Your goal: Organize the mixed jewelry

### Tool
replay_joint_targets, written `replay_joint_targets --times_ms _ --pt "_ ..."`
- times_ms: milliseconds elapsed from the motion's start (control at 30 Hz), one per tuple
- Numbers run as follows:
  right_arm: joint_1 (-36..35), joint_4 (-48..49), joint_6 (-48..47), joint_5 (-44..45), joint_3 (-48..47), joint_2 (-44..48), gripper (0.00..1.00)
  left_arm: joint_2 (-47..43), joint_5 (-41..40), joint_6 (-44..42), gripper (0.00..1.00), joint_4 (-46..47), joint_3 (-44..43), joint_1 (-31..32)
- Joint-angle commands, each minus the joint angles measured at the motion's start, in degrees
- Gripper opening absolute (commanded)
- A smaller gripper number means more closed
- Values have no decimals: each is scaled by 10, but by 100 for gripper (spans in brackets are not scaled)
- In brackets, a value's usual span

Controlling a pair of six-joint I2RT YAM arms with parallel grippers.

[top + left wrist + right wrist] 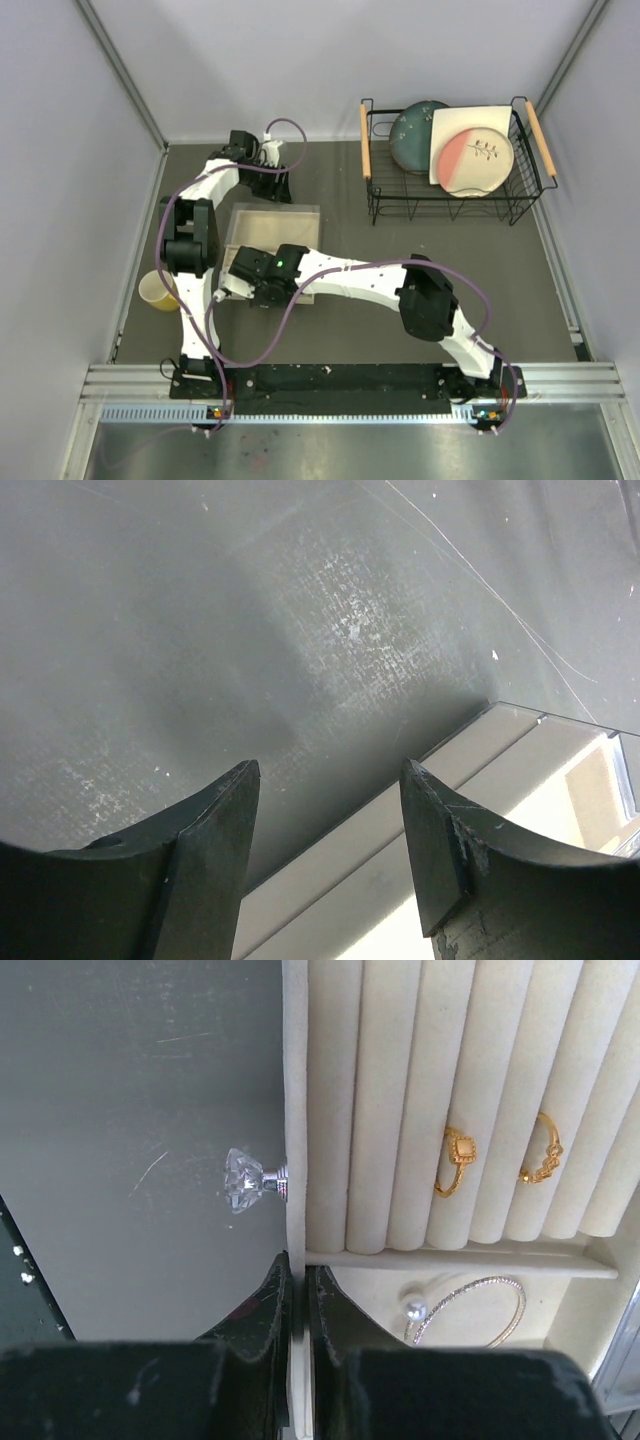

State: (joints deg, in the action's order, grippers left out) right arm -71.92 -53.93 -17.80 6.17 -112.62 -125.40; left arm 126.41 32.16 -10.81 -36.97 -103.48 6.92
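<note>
In the right wrist view, two gold rings (458, 1160) (543, 1148) sit in the slots of the beige tray (295, 1110). A thin silver bracelet (470, 1300) with a pearl end lies in the tray's lower compartment. My right gripper (298, 1270) is shut on the tray's front wall, just below its crystal knob (245, 1179). From above, the right gripper (262, 290) is at the tray's near end (270, 228). My left gripper (330, 780) is open and empty over the dark mat by the tray's clear case (560, 725); from above it is behind the tray (275, 185).
A yellow cup (158, 290) stands at the left beside the left arm. A black wire dish rack (450, 200) with plates stands at the back right. Grey walls close in the mat on the left, back and right.
</note>
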Motion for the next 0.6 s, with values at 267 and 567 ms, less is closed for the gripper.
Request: replay_joint_targets --times_ms 267,567 --pt "43 87 53 53 -66 16 0 -7 16 -12 63 -16 22 14" --pt "33 103 41 61 -43 32 0 -2 13 -9 63 -9 21 19"
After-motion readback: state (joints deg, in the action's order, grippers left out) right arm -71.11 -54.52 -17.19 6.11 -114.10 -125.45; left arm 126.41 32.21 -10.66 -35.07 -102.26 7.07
